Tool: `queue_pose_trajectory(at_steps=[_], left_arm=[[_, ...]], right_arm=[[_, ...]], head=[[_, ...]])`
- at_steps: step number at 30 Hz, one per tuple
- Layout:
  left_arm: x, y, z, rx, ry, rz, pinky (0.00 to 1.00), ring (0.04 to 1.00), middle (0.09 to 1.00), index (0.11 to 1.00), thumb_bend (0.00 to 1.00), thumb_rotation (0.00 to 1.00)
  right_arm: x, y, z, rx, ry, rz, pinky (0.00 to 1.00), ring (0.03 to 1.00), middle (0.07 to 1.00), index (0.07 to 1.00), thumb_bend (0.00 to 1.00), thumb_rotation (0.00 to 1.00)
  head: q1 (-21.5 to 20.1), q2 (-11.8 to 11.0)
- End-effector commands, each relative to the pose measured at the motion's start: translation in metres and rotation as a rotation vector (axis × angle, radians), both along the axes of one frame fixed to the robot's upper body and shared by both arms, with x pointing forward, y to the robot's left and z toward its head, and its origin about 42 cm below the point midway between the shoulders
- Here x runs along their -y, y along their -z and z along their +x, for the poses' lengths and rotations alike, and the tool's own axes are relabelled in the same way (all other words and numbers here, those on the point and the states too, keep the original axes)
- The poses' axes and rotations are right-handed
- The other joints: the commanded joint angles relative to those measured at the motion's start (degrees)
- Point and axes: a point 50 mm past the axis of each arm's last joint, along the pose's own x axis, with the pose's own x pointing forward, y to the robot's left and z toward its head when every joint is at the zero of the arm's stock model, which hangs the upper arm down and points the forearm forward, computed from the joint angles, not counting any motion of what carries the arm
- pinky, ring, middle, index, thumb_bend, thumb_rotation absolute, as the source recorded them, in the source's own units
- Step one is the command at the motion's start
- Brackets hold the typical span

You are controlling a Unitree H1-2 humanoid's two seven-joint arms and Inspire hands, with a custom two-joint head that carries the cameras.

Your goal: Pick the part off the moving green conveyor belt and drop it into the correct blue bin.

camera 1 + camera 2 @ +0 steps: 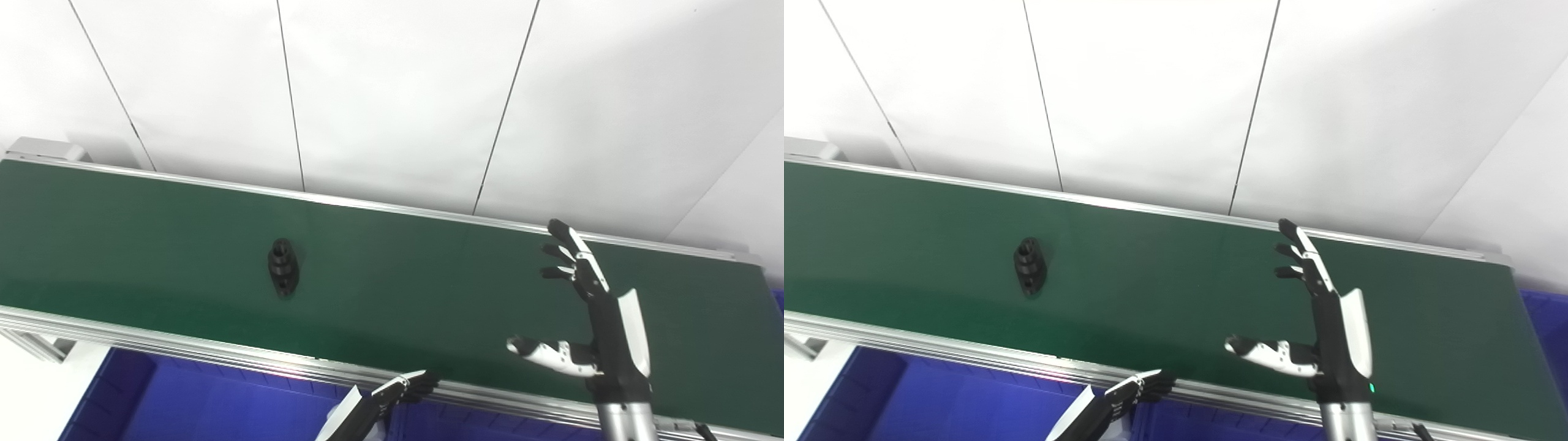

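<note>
The belt (pixel 429 288) is dark green and smooth, with a soft shine, like rubber. Its rails (pixel 214 352) are silver metal with ridges and bright glints. The part (pixel 283 267) is black and a bit shiny, like plastic. The bin (pixel 202 398) is bright blue smooth plastic. The right hand (pixel 603 324) is hard black and white plastic. The wall (pixel 398 92) is white and matt.

Right hand (pixel 603 318) raised upright, fingers spread, thumb out to the left, empty. Left hand (pixel 392 395) low at frame bottom, fingers extended forward, holding nothing.
</note>
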Motion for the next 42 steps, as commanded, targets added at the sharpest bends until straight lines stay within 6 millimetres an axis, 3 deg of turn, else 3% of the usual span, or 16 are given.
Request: queue_pose_trajectory(at_steps=[1, 8, 29, 42], left_arm=[[0.002, -0.007, 0.004, 0.049, -0.010, -0.028, 0.81, 0.841, 0.849, 0.832, 1.00, 0.85], [0.004, -0.006, 0.005, 0.052, -0.008, -0.023, 0.82, 0.841, 0.850, 0.833, 1.00, 0.85], [0.008, -0.005, 0.005, 0.053, -0.007, -0.021, 0.82, 0.840, 0.851, 0.836, 1.00, 0.85], [0.014, -0.006, 0.006, 0.056, -0.014, -0.035, 0.82, 0.840, 0.850, 0.831, 1.00, 0.84]], right_arm=[[-0.008, -0.012, 0.009, 0.030, 0.016, 0.004, 0.66, 0.810, 0.902, 0.919, 0.99, 0.66], [-0.022, -0.018, 0.020, 0.025, 0.031, -0.017, 0.65, 0.793, 0.877, 0.922, 1.00, 0.56], [-0.061, -0.016, 0.051, 0.052, 0.003, -0.121, 0.69, 0.783, 0.810, 0.923, 1.00, 0.66], [-0.094, -0.014, 0.065, 0.053, -0.054, -0.253, 0.65, 0.803, 0.861, 0.924, 1.00, 0.66]], head=[[-0.07, 0.00], [0.15, -0.15], [1.19, -0.28], [2.20, -0.18]])
